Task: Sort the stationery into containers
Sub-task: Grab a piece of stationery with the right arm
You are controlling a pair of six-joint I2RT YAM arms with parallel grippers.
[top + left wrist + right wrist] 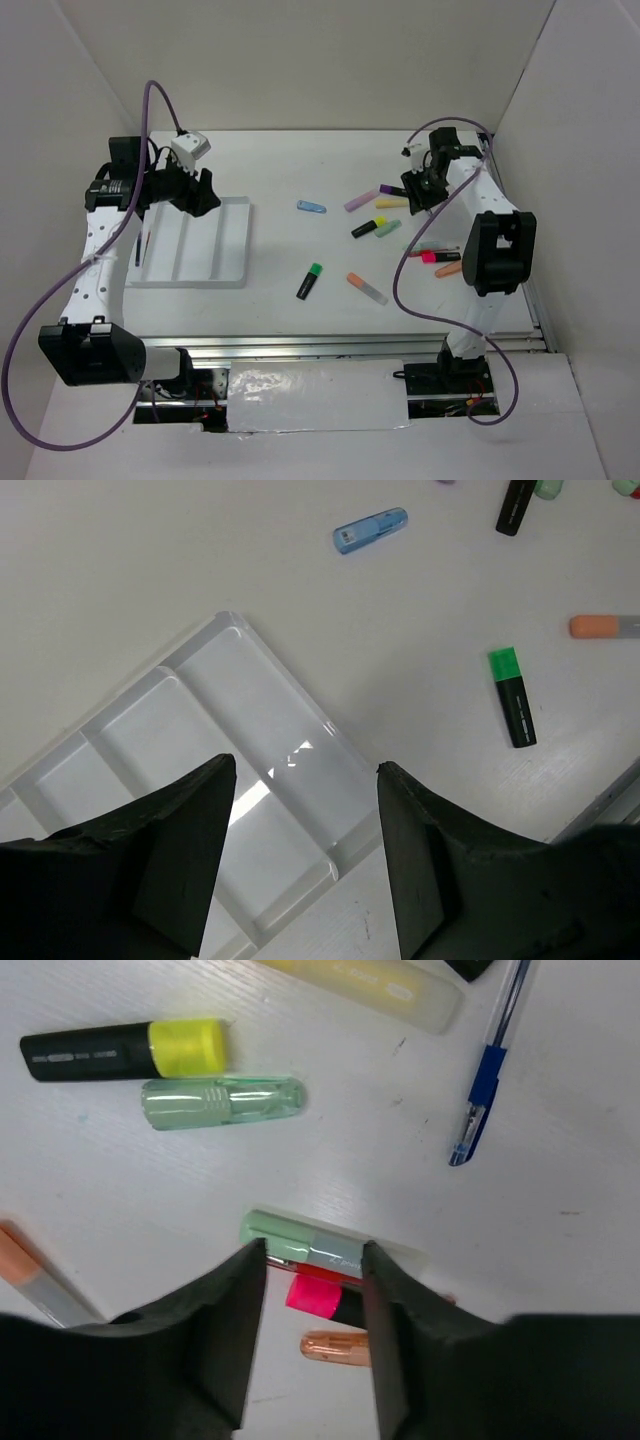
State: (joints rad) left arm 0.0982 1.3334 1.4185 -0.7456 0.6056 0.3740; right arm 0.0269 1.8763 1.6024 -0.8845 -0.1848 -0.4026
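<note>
Now | tray (255, 700) glossy wht plastic, long slots | mint marker (220, 1103) transluc., ribbed

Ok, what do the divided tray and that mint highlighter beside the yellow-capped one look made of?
The tray looks like moulded white plastic, glossy: bright glare on its floor and thin, rounded rims. The mint highlighter looks like translucent plastic, smooth and shiny: highlights run along it and ribs show at one end. Looks alone leave both uncertain.
</note>
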